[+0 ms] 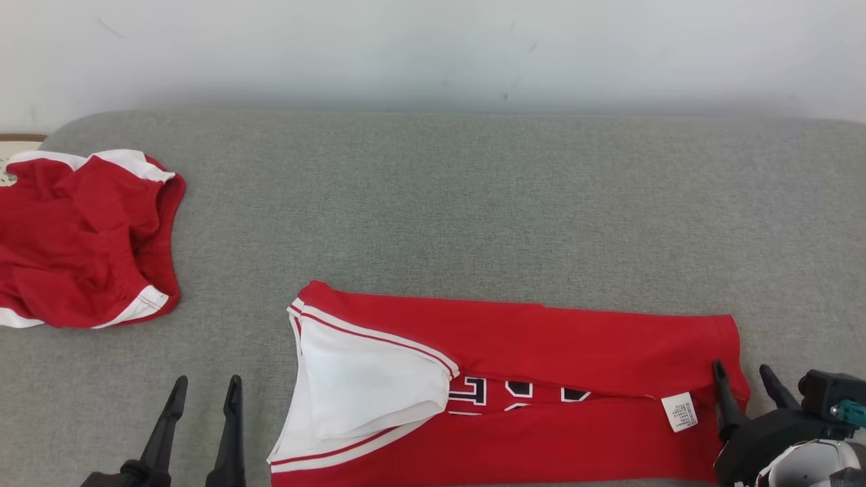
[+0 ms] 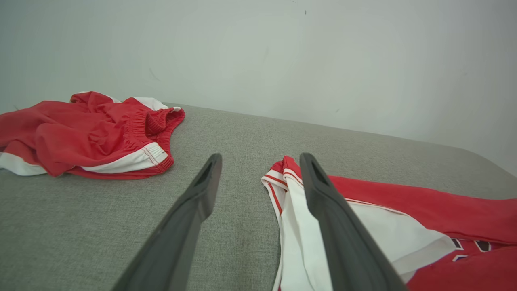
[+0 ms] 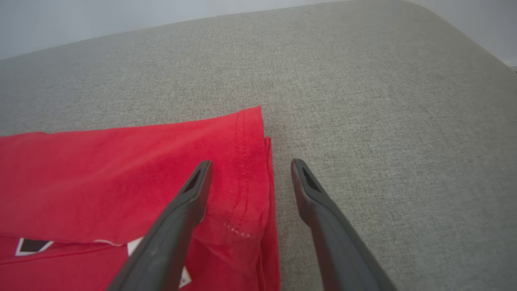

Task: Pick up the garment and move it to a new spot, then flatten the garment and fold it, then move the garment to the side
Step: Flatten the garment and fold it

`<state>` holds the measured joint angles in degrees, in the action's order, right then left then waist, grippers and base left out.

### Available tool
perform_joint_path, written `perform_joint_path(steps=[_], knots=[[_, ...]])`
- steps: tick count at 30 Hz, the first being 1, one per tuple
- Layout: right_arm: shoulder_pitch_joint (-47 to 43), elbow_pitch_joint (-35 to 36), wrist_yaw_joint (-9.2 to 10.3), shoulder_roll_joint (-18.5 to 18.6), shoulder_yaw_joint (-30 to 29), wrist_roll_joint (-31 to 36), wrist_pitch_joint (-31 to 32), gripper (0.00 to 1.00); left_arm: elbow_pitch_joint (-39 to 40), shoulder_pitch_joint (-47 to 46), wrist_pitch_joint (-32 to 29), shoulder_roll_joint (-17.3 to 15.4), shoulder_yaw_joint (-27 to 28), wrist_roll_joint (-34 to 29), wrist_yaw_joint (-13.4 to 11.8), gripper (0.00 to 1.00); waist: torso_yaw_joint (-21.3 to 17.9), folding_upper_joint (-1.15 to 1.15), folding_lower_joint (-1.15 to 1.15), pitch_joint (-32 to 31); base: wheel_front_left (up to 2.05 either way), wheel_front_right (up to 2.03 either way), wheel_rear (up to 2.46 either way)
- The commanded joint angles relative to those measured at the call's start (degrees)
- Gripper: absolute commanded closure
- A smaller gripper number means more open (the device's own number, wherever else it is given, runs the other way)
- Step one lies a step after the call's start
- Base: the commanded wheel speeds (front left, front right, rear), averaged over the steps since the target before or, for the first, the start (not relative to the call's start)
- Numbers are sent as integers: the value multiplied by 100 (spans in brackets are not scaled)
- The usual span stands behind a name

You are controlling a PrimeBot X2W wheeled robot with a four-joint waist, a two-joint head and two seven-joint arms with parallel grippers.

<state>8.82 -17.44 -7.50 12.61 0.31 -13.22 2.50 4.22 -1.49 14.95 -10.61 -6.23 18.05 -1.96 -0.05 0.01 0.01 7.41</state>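
The garment [image 1: 514, 379] is a red jersey with white trim and dark lettering, lying folded lengthwise across the grey surface near its front edge; it also shows in the left wrist view [image 2: 424, 210] and right wrist view [image 3: 121, 173]. My left gripper [image 1: 203, 391] [image 2: 260, 161] is open, just left of the garment's white-trimmed end, with nothing between its fingers. At the garment's right end my right gripper [image 1: 743, 374] [image 3: 250, 165] is open, straddling the hem edge, one finger over the cloth and one over the bare surface.
A second red and white garment [image 1: 81, 237] [image 2: 85, 133] lies crumpled at the far left of the grey padded surface [image 1: 473, 203]. A pale wall [image 1: 433, 47] runs behind the surface. A white label [image 1: 679, 411] sticks out near the jersey's right end.
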Motion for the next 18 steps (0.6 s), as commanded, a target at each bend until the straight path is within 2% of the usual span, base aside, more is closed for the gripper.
perform_joint_path(steps=[1, 12, 13, 14, 15, 16, 18], knots=[[34, -62, 1, -36, -10, 32, 0, 0, 2, 87, 31, 24, 40, -71, 45, 0, 31, -1, -1, -3, 0, 0, 0], [185, -957, 1, -208, -169, 219, 145, 0, -46, 163, 31, 401, 547, -445, 332, 0, 83, -1, -1, 15, 0, 0, 0], [190, -994, 0, -236, -126, 189, 142, 11, -48, 168, 31, 427, 584, -472, 361, 0, 75, -1, -1, 14, 0, 0, 0], [228, -1010, 0, -252, -68, 140, 89, 56, -54, 171, 31, 455, 625, -493, 386, 0, 68, -1, -1, 17, 0, 0, 0], [278, -1025, 0, -256, -38, 109, 21, 84, -60, 169, 31, 472, 666, -513, 387, 0, 62, -1, -1, 21, 0, 0, 0], [310, -1055, 0, -240, 0, 90, -20, 100, -66, 163, 31, 484, 710, -541, 414, 0, 57, -1, -1, 23, 0, 0, 0], [336, -1111, 0, -214, 47, 52, -68, 100, -77, 150, 31, 516, 769, -563, 438, 0, 48, -1, -1, 25, 0, 0, 0]])
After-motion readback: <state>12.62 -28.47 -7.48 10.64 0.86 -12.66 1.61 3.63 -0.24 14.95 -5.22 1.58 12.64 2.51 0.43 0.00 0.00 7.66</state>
